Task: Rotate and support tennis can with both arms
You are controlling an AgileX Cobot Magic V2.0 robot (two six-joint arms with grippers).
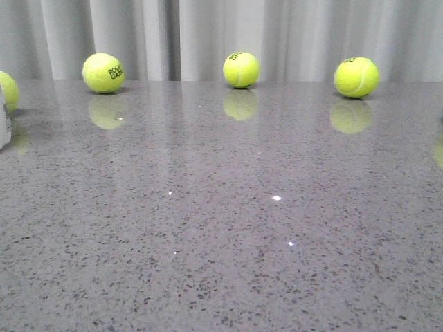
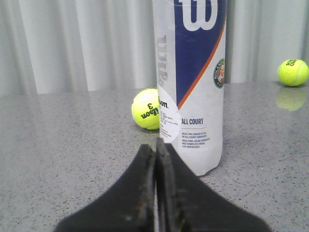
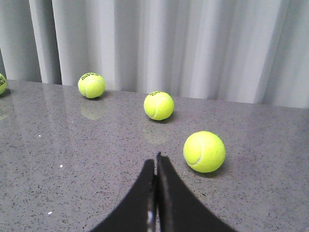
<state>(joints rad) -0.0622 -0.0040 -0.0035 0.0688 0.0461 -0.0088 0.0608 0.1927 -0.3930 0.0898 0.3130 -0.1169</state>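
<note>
Beside the upright tennis can, a ball; both arms' fingers pressed together, empty.

1 tennis can. 4 tennis balls in the front view. 2 grippers: left gripper, right gripper.

The tennis can is white with a navy band, white W logo and orange stripe. Beside it lies a yellow-green ball. The table is speckled grey.
</note>
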